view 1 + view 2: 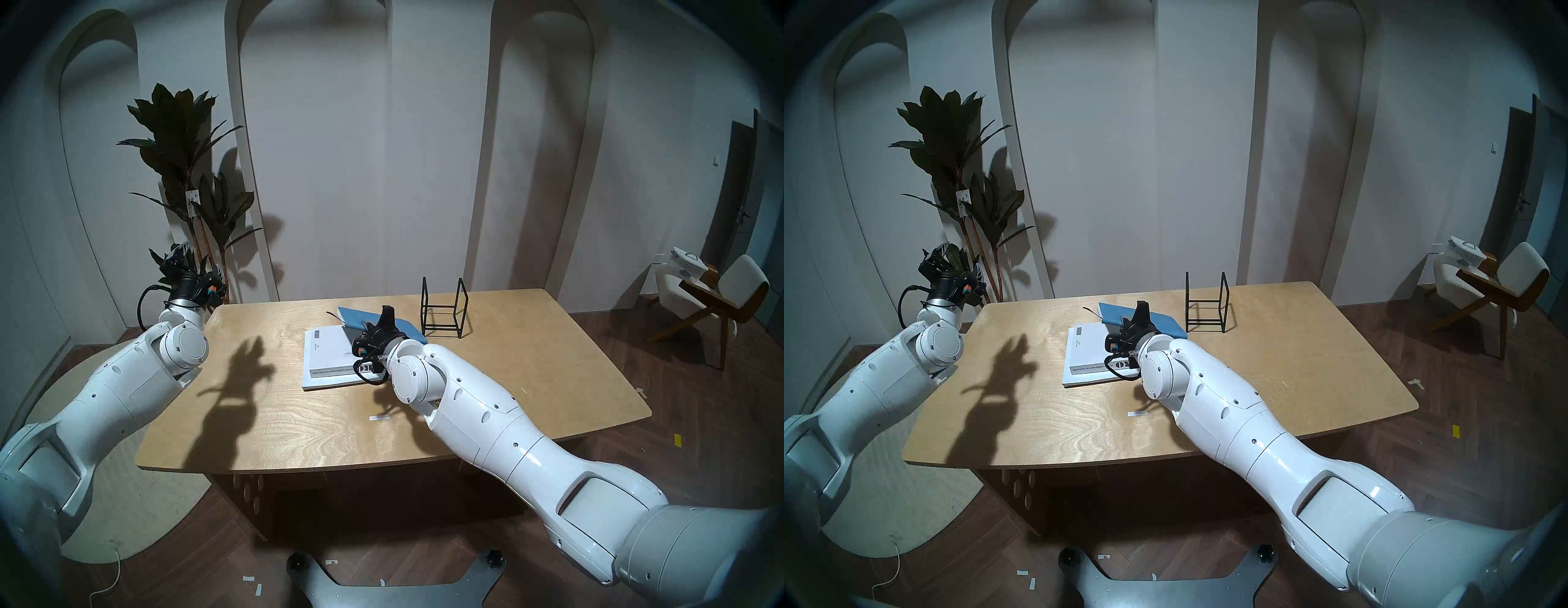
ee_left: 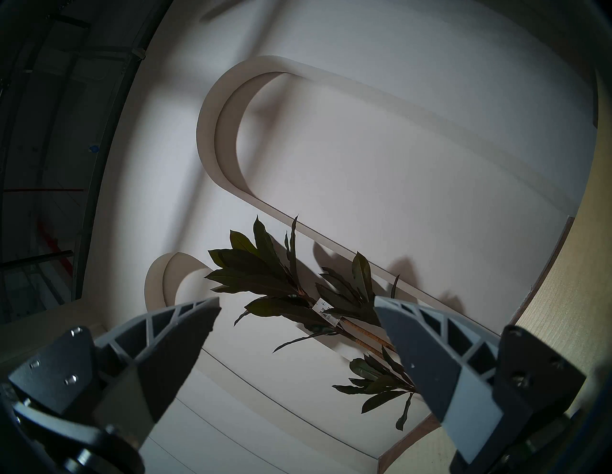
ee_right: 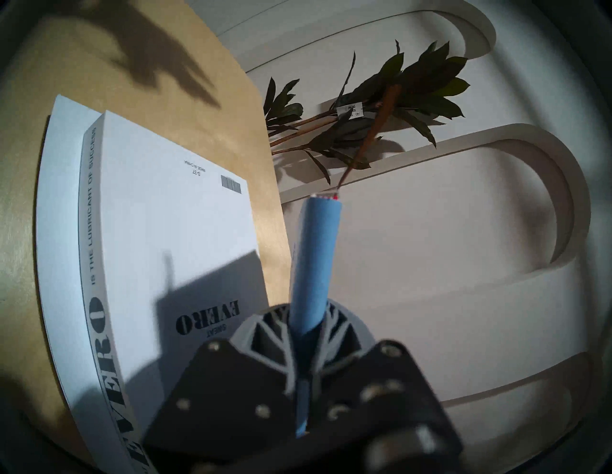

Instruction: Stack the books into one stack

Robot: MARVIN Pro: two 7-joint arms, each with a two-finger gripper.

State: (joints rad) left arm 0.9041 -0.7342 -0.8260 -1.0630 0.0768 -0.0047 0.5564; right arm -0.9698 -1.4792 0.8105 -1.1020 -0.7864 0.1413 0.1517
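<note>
A thick white book (image 1: 326, 348) (image 1: 1087, 348) lettered "EVERO" (image 3: 165, 248) lies flat on a wider thin white booklet (image 1: 314, 385) (image 3: 56, 198) near the middle of the wooden table (image 1: 509, 382). My right gripper (image 1: 388, 313) (image 1: 1142, 308) (image 3: 306, 314) is shut on the blue notebook (image 1: 358, 316) (image 1: 1117, 314) (image 3: 316, 258). It holds the notebook at the white book's far right corner, with a ribbon trailing from the far end. I cannot tell whether the notebook touches the book. My left gripper (image 1: 182, 259) (image 2: 298, 308) is open and holds nothing, raised beyond the table's far left corner.
A black wire stand (image 1: 443, 314) stands just right of the blue notebook at the back of the table. A small white strip (image 1: 379, 418) lies on the table in front of the books. A tall plant (image 1: 186, 170) stands behind my left gripper, and a chair (image 1: 712, 297) is off to the right.
</note>
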